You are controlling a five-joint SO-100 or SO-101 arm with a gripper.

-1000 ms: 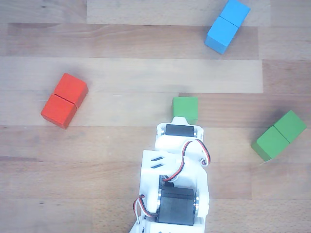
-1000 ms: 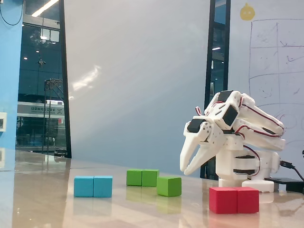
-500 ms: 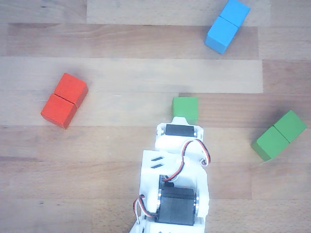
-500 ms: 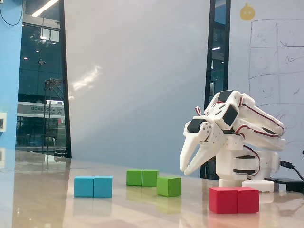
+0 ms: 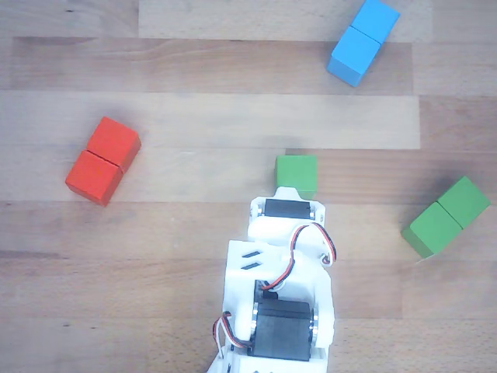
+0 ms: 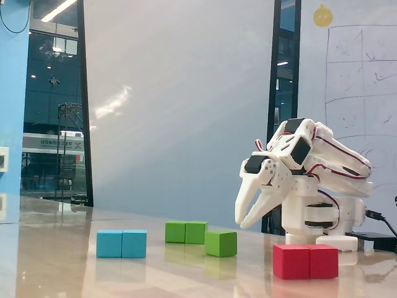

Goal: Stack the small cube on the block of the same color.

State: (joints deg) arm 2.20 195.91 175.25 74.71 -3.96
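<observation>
The small green cube (image 5: pixel 296 175) lies on the wooden table, just beyond the front of my arm (image 5: pixel 283 256) in the other view; it also shows in the fixed view (image 6: pixel 221 243). The green oblong block (image 5: pixel 446 216) with a seam across its middle lies apart at the right edge, and shows in the fixed view (image 6: pixel 186 232) behind the cube. My gripper (image 6: pixel 240 223) hangs tip-down above the table, to the right of the cube in the fixed view, not touching it. Its fingertips look closed together and hold nothing. In the other view the wrist hides the fingers.
A red oblong block (image 5: pixel 103 159) lies at the left and a blue oblong block (image 5: pixel 363 40) at the top right. In the fixed view the red block (image 6: pixel 306 261) is nearest the camera and the blue block (image 6: pixel 121 243) is at the left. The arm's base (image 6: pixel 319 217) stands at the right.
</observation>
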